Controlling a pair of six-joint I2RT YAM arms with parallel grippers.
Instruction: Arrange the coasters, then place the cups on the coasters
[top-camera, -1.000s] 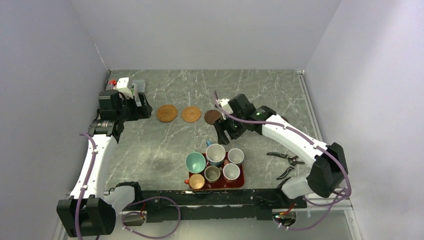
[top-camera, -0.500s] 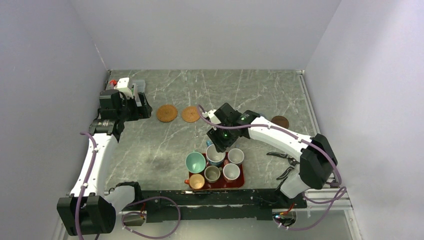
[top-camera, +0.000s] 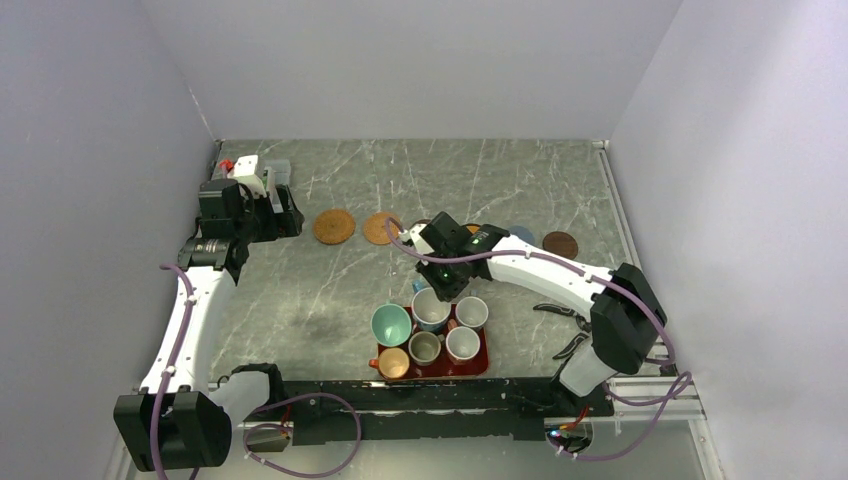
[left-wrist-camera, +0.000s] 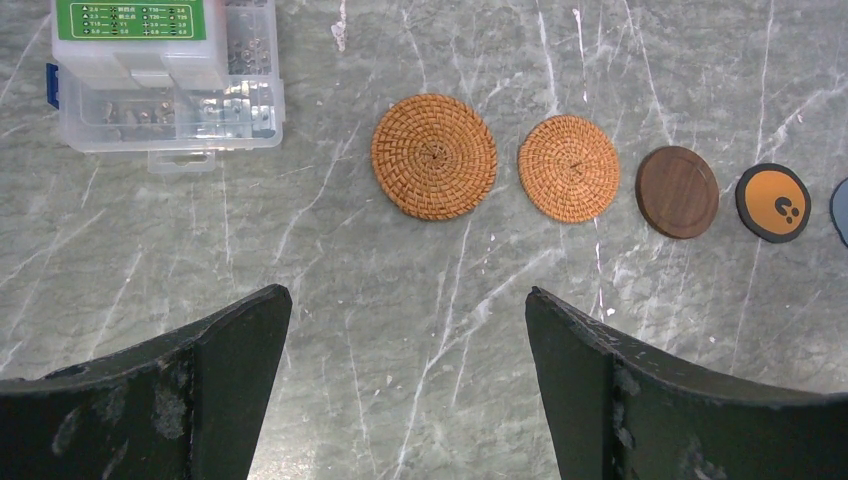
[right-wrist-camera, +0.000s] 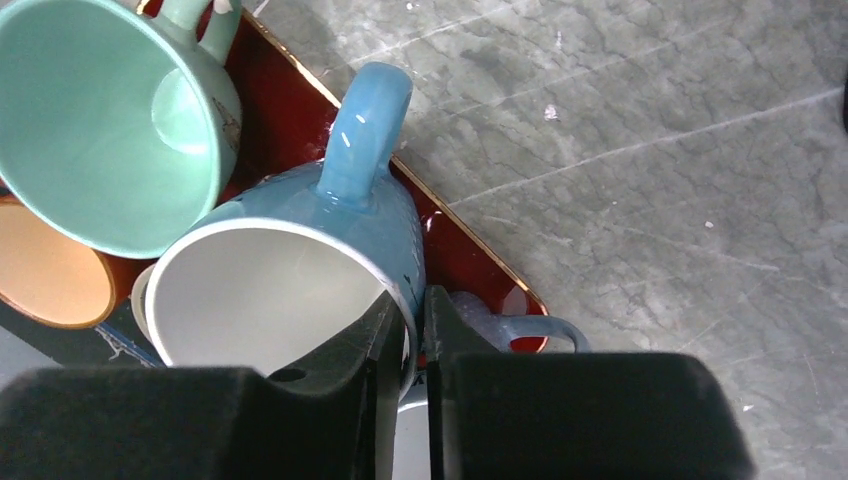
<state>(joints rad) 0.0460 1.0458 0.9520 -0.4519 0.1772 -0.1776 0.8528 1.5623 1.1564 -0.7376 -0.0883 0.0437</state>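
The coasters lie in a row: two woven tan ones (left-wrist-camera: 434, 156) (left-wrist-camera: 569, 168), a dark brown one (left-wrist-camera: 677, 191), a black one with an orange centre (left-wrist-camera: 773, 203) and the edge of a blue-grey one (left-wrist-camera: 842, 210). Another dark brown coaster (top-camera: 560, 243) lies further right. Six cups stand on the red tray (top-camera: 482, 366). My right gripper (right-wrist-camera: 412, 320) is shut on the rim of the blue-handled cup (right-wrist-camera: 270, 300), one finger inside and one outside. Beside it are the teal cup (right-wrist-camera: 90, 130) and the orange cup (right-wrist-camera: 45, 280). My left gripper (left-wrist-camera: 408, 330) hangs open over bare table.
A clear plastic parts box (left-wrist-camera: 165, 80) sits at the back left by the left gripper. Black pliers (top-camera: 570, 315) lie on the table right of the tray. My right arm (top-camera: 540, 270) reaches across over part of the coaster row.
My right arm moved down a little over the tray, and its jaws closed on the blue-handled cup's rim. The left arm stayed still.
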